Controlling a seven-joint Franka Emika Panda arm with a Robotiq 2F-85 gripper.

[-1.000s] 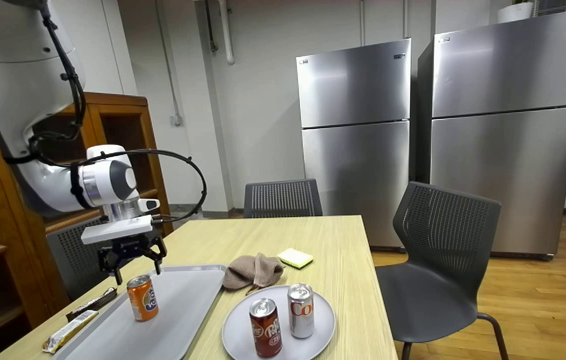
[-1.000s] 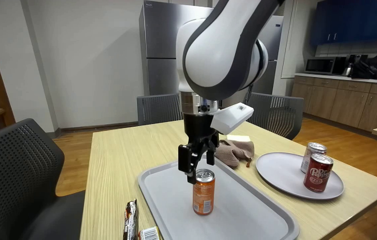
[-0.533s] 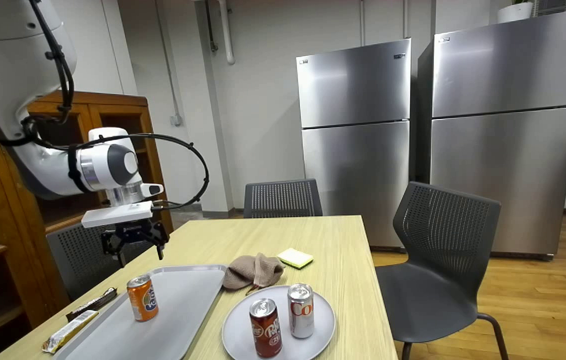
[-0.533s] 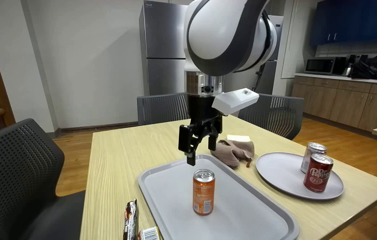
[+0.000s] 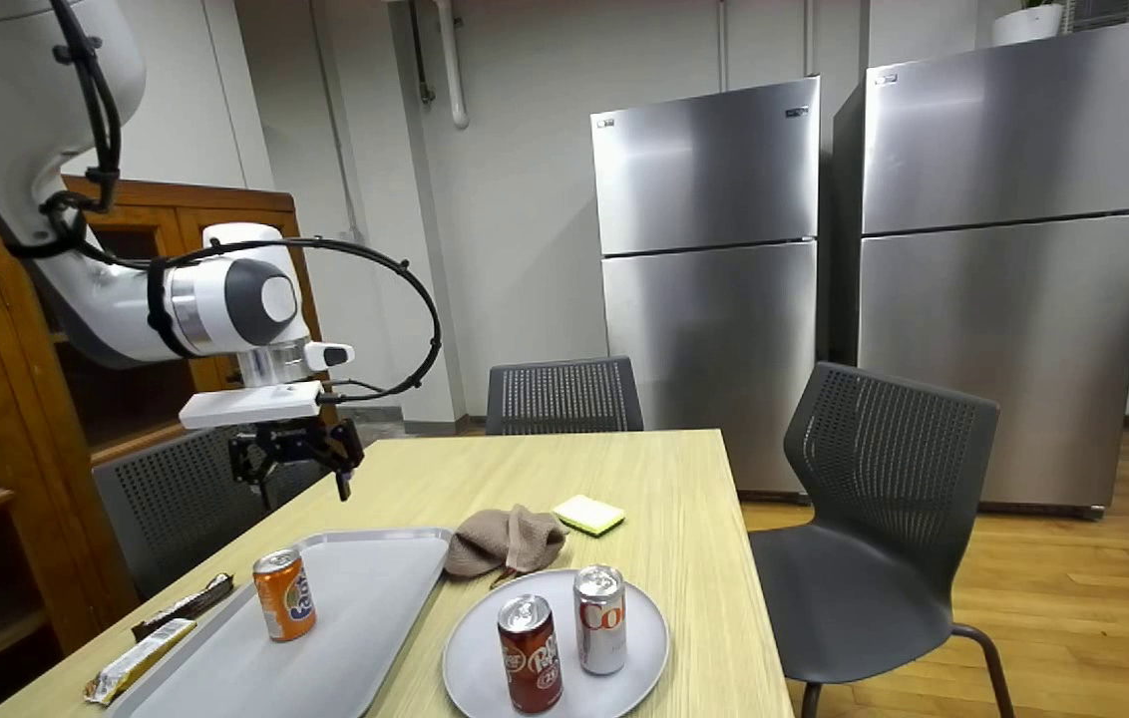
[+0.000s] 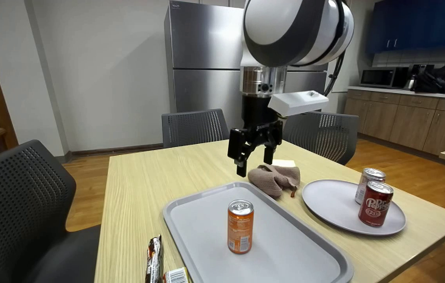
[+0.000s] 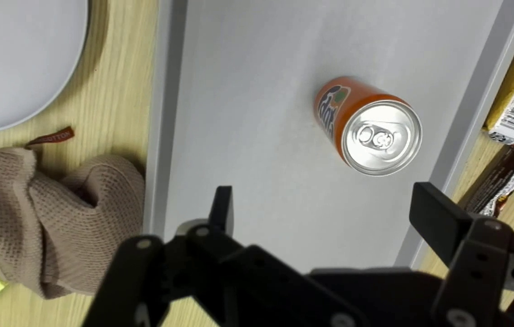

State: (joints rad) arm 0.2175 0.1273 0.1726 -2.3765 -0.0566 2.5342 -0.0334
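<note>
Standing upright on a smooth gray tray (image 7: 257, 113), an orange can (image 7: 368, 126) shows a glossy printed cylinder with a bright metal top. Along one long side of the tray lie a yellow bar (image 5: 141, 660) and a dark bar (image 5: 184, 606) in crinkled wrappers; by the opposite side sits a rumpled, waffle-textured brown cloth (image 5: 505, 541), with a blocky yellow sponge (image 5: 589, 515) near it. A round matte plate (image 5: 480, 638) bears a dark red can (image 5: 532, 653) and a silvery can (image 5: 600, 620). Beneath everything spreads a pale wood-grained table (image 5: 564, 464), with perforated gray chairs (image 5: 884, 449) around it and brushed-steel refrigerators (image 5: 709, 170) beyond. Hanging higher, the gripper (image 7: 323, 206) has its fingers wide apart and grips nothing; the orange can lies lower, apart from the fingertips.
</note>
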